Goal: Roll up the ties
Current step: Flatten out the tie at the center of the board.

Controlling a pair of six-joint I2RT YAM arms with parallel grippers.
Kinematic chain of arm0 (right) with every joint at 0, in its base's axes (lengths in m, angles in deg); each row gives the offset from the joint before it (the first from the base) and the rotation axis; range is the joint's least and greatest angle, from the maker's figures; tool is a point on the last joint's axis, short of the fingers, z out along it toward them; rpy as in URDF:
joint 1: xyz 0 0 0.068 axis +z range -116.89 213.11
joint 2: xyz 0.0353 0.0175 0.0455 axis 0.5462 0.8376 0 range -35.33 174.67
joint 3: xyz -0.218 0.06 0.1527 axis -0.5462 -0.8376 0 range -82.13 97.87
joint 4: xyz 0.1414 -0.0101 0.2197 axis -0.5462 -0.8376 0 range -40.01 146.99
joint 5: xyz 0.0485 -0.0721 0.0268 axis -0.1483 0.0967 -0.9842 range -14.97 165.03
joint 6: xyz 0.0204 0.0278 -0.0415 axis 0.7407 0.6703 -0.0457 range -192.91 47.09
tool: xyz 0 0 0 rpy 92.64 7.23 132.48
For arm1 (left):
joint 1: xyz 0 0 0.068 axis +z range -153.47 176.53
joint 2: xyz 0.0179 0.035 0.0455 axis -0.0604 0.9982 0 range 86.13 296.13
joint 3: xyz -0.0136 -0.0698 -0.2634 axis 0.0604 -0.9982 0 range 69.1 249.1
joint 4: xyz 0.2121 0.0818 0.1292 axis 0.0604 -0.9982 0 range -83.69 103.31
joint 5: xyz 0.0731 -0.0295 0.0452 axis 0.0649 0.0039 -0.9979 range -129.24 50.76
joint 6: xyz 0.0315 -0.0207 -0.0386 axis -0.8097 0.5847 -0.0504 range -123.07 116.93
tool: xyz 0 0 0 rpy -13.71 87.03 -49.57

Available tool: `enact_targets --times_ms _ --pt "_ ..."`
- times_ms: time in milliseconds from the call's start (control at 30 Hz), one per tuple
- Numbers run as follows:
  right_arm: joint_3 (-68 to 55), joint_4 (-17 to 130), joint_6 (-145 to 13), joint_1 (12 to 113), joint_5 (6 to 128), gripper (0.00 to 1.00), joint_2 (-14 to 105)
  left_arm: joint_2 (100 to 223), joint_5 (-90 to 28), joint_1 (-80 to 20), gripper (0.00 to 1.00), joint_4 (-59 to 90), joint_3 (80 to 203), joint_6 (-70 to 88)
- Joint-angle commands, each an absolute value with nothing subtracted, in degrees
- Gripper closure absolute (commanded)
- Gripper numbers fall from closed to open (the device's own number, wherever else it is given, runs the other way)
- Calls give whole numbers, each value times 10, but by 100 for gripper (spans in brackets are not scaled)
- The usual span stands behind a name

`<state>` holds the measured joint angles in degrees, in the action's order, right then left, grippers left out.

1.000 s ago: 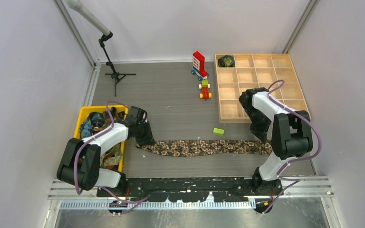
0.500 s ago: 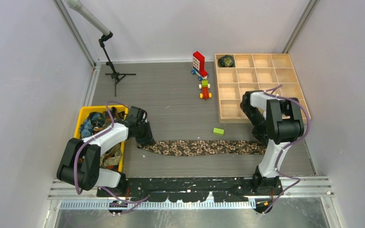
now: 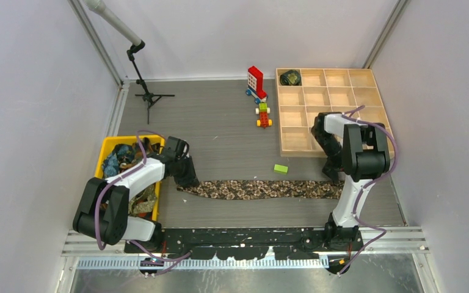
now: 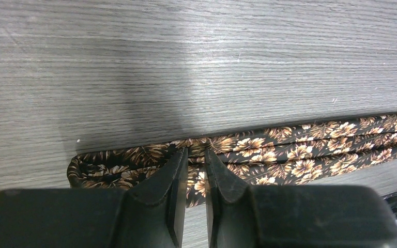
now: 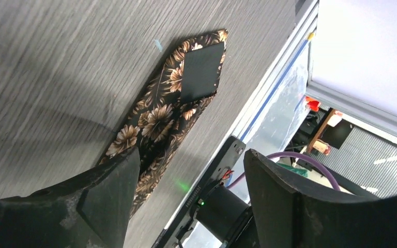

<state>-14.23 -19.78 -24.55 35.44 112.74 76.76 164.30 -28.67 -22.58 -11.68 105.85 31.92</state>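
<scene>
A brown-and-tan flowered tie (image 3: 262, 189) lies stretched flat across the near part of the table. My left gripper (image 3: 187, 178) sits on its left end. In the left wrist view that gripper (image 4: 196, 153) is shut on a fold of the tie (image 4: 310, 155), with fabric between its narrow tips. My right gripper (image 3: 332, 171) hovers open over the tie's right end. The right wrist view shows this gripper (image 5: 191, 155) with its fingers wide apart and nothing between them. The pointed end of the tie (image 5: 157, 121), with its black label, lies loose on the table. A rolled tie (image 3: 290, 78) sits in the wooden tray's far-left cell.
The wooden grid tray (image 3: 323, 69) stands at the back right, just behind my right arm. A yellow bin (image 3: 107, 143) of loose ties is beside my left arm. A green block (image 3: 281, 168), toy bricks (image 3: 256, 82) and a stand (image 3: 147, 97) are on the table.
My right gripper has opened and come down a little over the tie's right end. The left gripper and its hold are unchanged.
</scene>
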Motion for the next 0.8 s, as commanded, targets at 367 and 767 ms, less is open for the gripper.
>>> enact_targets --times_ms 367,767 --pt "-112 -170 -210 626 1042 25 499 1581 -311 -310 72 -199 1157 277" --pt "-268 93 -112 850 963 31 389 1673 -503 -346 59 -365 1312 245"
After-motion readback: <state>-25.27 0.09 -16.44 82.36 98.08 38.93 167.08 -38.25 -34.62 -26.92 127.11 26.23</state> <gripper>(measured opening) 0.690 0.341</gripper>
